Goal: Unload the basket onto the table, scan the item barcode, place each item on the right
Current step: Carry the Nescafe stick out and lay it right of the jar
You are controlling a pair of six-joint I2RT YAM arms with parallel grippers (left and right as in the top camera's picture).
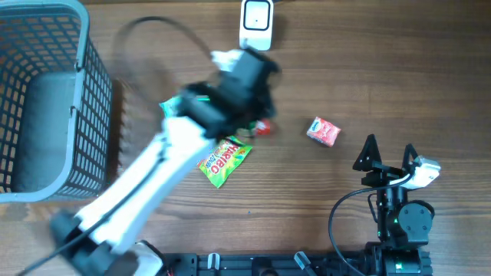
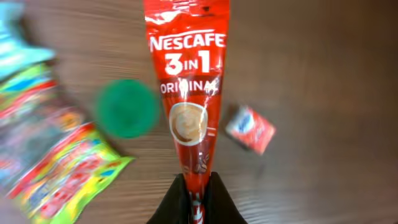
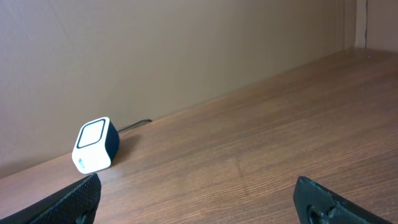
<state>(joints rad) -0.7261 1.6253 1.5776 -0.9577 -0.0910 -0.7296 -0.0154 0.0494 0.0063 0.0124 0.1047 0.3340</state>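
The sachet [image 2: 189,93], a red Nescafe 3-in-1 stick, is pinched at its lower end by the left tool [image 2: 196,200], whose fingers are clenched tight on it. It hangs clear of the worktop [image 2: 323,74], above a green disc [image 2: 127,107] and a small red packet [image 2: 250,129]. It looks light, with a thin, glossy film that is likely slippery and bends easily. The flat crimped end is the sound place to hold, as the powder-filled middle would give under pressure. Its long axis runs straight out from the tool, top end farthest away, printed front facing the wrist camera. No barcode shows on that face. The overhead view puts the blurred left arm just short of the scanner [image 1: 256,19]. The right tool [image 1: 390,156] is spread wide and holds nothing, well apart.
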